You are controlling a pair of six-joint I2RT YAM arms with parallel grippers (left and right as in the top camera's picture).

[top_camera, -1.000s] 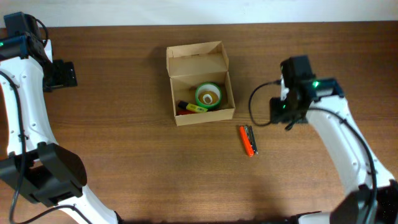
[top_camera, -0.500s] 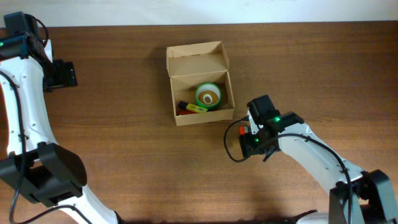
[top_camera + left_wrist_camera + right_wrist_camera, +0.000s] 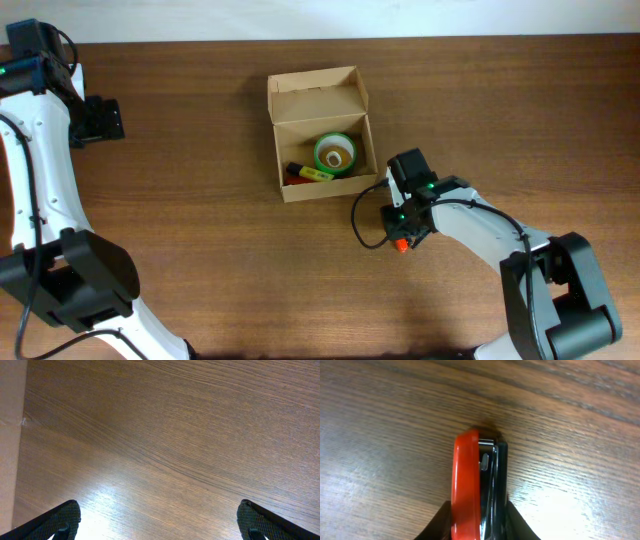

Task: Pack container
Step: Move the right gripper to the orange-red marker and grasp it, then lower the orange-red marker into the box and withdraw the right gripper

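Observation:
The container, a tan cardboard box (image 3: 330, 188), sits at the table's middle back with its hinged lid flap (image 3: 315, 95) open to the far side. Inside lie a green tape roll (image 3: 334, 153) and a yellow and a red item (image 3: 308, 173). A red-and-black stapler (image 3: 470, 485) lies on the table just right of the box's front corner; only its orange end (image 3: 401, 244) shows overhead. My right gripper (image 3: 405, 226) is down over it, and in the right wrist view its jaws (image 3: 479, 522) press both sides. My left gripper (image 3: 100, 118) is open and empty at the far left; it also shows in the left wrist view (image 3: 160, 527).
The table is dark brown wood (image 3: 200, 260). A pale tan strip (image 3: 10, 435) runs along the left edge of the left wrist view. A black cable (image 3: 362, 215) loops from the right arm next to the box's front right corner.
My right arm swung left and toward the table's front, from right of the box down onto the stapler, which it now covers and grips. The left arm has not moved.

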